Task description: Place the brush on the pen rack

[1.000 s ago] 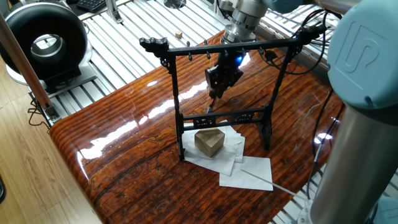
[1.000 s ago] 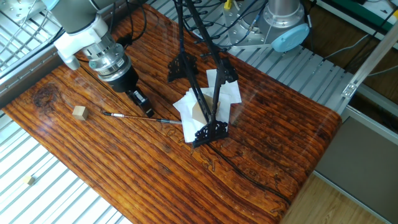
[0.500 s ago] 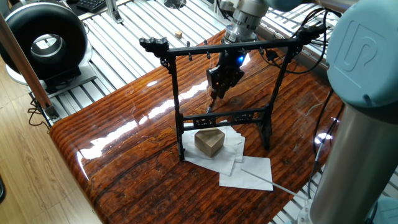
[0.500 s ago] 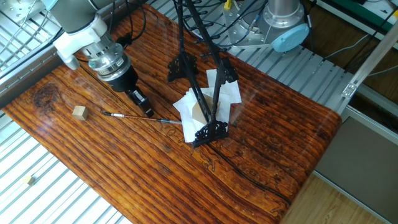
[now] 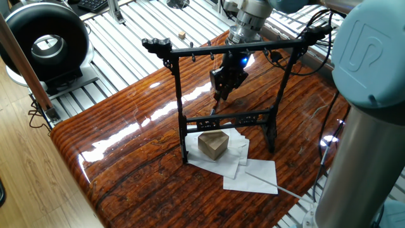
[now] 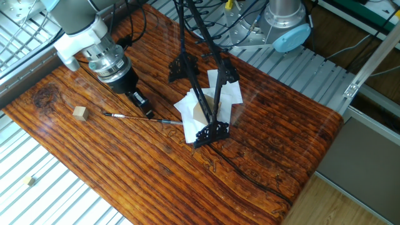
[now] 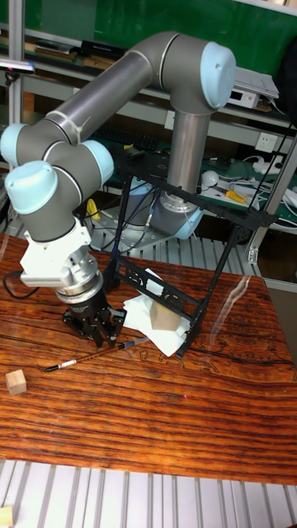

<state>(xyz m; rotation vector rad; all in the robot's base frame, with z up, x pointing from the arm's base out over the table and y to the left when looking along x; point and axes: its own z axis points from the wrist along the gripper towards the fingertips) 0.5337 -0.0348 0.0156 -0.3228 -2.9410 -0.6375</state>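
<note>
The brush (image 6: pixel 130 117) lies flat on the wooden table (image 6: pixel 269 144), its dark shaft running from a tip near the small wooden cube (image 6: pixel 79 112) toward the white paper sheets (image 6: pixel 228 92) under the pen rack (image 6: pixel 201 94). The gripper (image 6: pixel 142 106) points down at a slant over the middle of the shaft, just above or at the tabletop; its fingers stand close to the brush, but whether the jaws are closed on it, or how wide they stand, cannot be told from any view. In the tall fixed view the gripper (image 7: pixel 96 330) sits just behind the brush (image 7: pixel 91 355), with the rack (image 7: pixel 198 247) standing upright to one side, one foot at the paper's edge and the other on bare wood. A tan block (image 5: pixel 213 144) rests on the paper between the rack's uprights. Open tabletop lies between the brush and the near table edge beside the cube; the rack's crossbar (image 5: pixel 234 49) stands well above the gripper's fingers.
</note>
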